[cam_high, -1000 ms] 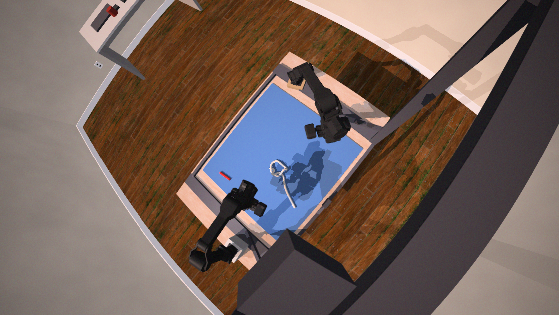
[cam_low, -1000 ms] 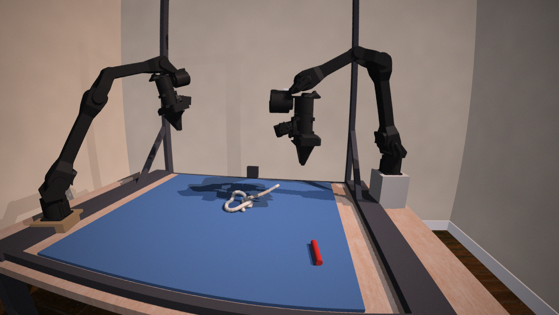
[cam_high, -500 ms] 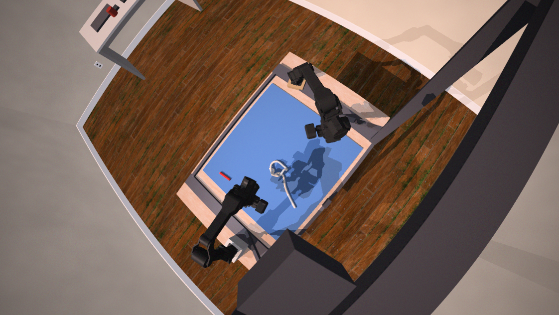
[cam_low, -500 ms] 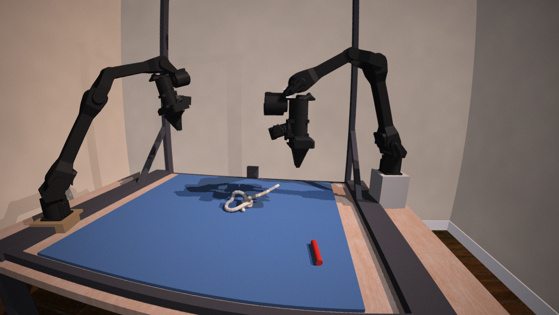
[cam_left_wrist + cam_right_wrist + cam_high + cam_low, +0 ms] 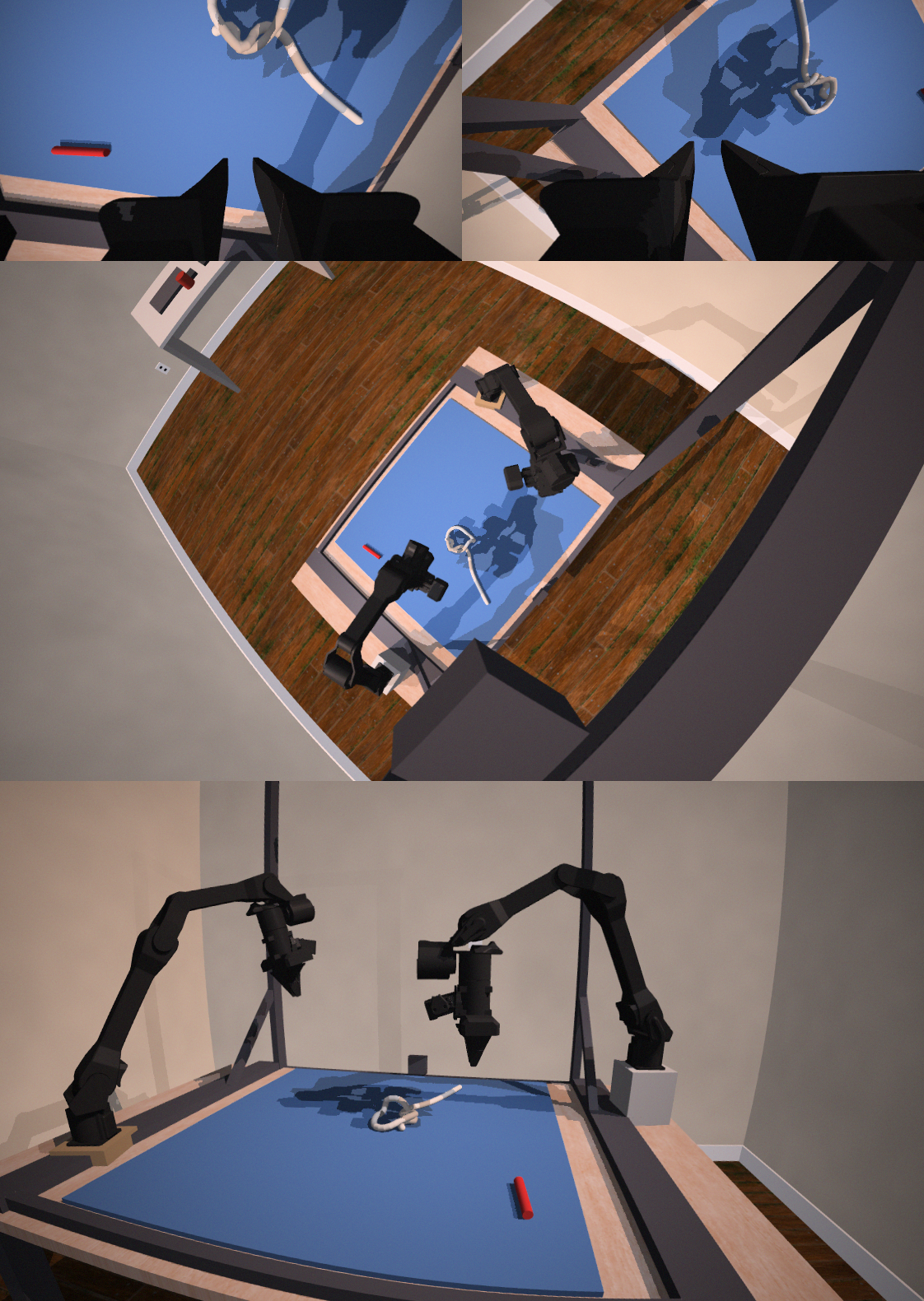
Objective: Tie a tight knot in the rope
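Observation:
The white rope [image 5: 475, 576] [image 5: 436, 1099] [image 5: 313, 83] [image 5: 803, 45] lies on the blue mat [image 5: 400, 486] [image 5: 291, 1194]. It forms a wide, loose loop with crossing strands on one side. One long tail runs out towards the mat's edge; a short end shows by the loop. Whether the crossings make a knot I cannot tell for certain. My left gripper [image 5: 474, 1063] [image 5: 240, 163] hangs above the mat, clear of the rope, its fingers slightly apart with nothing between them. My right gripper [image 5: 296, 994] [image 5: 707, 146] hangs higher, away from the rope, also slightly open and empty.
A red stick [image 5: 371, 551] [image 5: 523, 1197] [image 5: 80, 151] lies on the mat on the left arm's side, apart from the rope. A wooden border and dark frame rails surround the mat. Dark uprights stand at the rear corners in the exterior view.

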Robot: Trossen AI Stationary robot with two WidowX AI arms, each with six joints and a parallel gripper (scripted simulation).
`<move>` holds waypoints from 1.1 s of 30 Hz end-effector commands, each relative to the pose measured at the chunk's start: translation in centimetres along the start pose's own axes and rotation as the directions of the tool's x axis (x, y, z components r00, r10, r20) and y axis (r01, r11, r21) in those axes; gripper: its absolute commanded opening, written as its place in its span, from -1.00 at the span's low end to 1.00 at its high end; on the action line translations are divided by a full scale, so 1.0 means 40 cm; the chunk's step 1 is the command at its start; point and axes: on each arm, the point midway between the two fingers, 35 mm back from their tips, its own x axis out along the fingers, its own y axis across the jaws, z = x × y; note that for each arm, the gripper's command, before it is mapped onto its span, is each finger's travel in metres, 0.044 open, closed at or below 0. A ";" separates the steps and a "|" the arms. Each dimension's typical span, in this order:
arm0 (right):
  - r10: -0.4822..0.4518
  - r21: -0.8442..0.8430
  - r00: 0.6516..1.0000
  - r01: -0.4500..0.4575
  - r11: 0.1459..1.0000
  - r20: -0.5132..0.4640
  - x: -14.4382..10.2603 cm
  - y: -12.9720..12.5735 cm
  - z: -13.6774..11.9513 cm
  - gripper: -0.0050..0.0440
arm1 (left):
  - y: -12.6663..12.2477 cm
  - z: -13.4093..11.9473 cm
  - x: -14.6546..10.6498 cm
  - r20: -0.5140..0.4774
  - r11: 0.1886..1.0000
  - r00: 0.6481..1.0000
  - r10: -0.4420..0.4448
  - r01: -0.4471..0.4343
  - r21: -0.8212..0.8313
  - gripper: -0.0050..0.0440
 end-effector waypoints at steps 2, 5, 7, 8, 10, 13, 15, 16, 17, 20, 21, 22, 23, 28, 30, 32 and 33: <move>0.002 0.006 1.000 -0.002 1.000 0.029 -0.029 -0.004 0.002 -0.39 | 0.008 0.049 -0.009 0.033 1.000 0.999 0.002 -0.002 0.005 -0.39; 0.002 0.006 1.000 -0.002 1.000 0.029 -0.029 -0.004 0.002 -0.39 | 0.009 0.058 -0.006 0.033 1.000 0.999 0.002 -0.002 0.005 -0.39; 0.002 0.006 1.000 -0.002 1.000 0.029 -0.029 -0.004 0.002 -0.39 | 0.012 0.077 0.002 0.034 1.000 0.999 0.002 -0.003 0.005 -0.39; 0.002 0.006 1.000 -0.002 1.000 0.029 -0.029 -0.004 0.002 -0.39 | 0.014 0.085 0.005 0.034 1.000 0.999 0.002 -0.003 0.005 -0.39; 0.002 0.006 1.000 -0.002 1.000 0.029 -0.029 -0.004 0.002 -0.39 | 0.015 0.090 0.007 0.034 1.000 0.999 0.002 -0.003 0.005 -0.39; 0.002 0.006 1.000 -0.002 1.000 0.029 -0.029 -0.004 0.002 -0.39 | 0.015 0.093 0.009 0.034 1.000 0.999 0.003 -0.003 0.005 -0.39; 0.002 0.006 1.000 -0.002 1.000 0.029 -0.029 -0.004 0.002 -0.39 | 0.017 0.106 0.013 0.034 1.000 0.999 0.003 -0.003 0.005 -0.39; 0.002 0.006 1.000 -0.002 1.000 0.029 -0.029 -0.004 0.002 -0.39 | 0.019 0.117 0.018 0.035 1.000 0.999 0.003 -0.003 0.005 -0.39; 0.002 0.006 1.000 -0.002 1.000 0.029 -0.029 -0.004 0.002 -0.39 | 0.021 0.125 0.021 0.035 1.000 0.999 0.003 -0.003 0.005 -0.39; 0.002 0.006 1.000 -0.002 1.000 0.029 -0.029 -0.004 0.002 -0.39 | 0.022 0.133 0.024 0.035 1.000 0.999 0.003 -0.003 0.005 -0.39; 0.002 0.006 1.000 -0.002 1.000 0.029 -0.029 -0.004 0.002 -0.39 | 0.023 0.137 0.026 0.035 1.000 0.999 0.003 -0.003 0.005 -0.39; 0.002 0.006 1.000 -0.002 1.000 0.029 -0.029 -0.004 0.002 -0.39 | 0.024 0.143 0.028 0.035 1.000 0.999 0.003 -0.003 0.005 -0.39; 0.002 0.006 1.000 -0.002 1.000 0.029 -0.029 -0.004 0.002 -0.39 | 0.025 0.152 0.031 0.036 1.000 0.999 0.003 -0.003 0.005 -0.39; 0.002 0.006 1.000 -0.002 1.000 0.029 -0.029 -0.004 0.002 -0.39 | 0.028 0.170 0.039 0.036 1.000 0.999 0.003 -0.003 0.005 -0.39; 0.002 0.006 1.000 -0.002 1.000 0.029 -0.029 -0.004 0.002 -0.39 | 0.029 0.173 0.040 0.036 1.000 0.999 0.003 -0.003 0.005 -0.39; 0.002 0.006 1.000 -0.002 1.000 0.029 -0.029 -0.004 0.002 -0.39 | 0.030 0.183 0.043 0.037 1.000 0.999 0.003 -0.003 0.005 -0.39; 0.002 0.006 1.000 -0.002 1.000 0.029 -0.029 -0.004 0.002 -0.39 | 0.032 0.192 0.047 0.037 1.000 0.999 0.003 -0.003 0.005 -0.39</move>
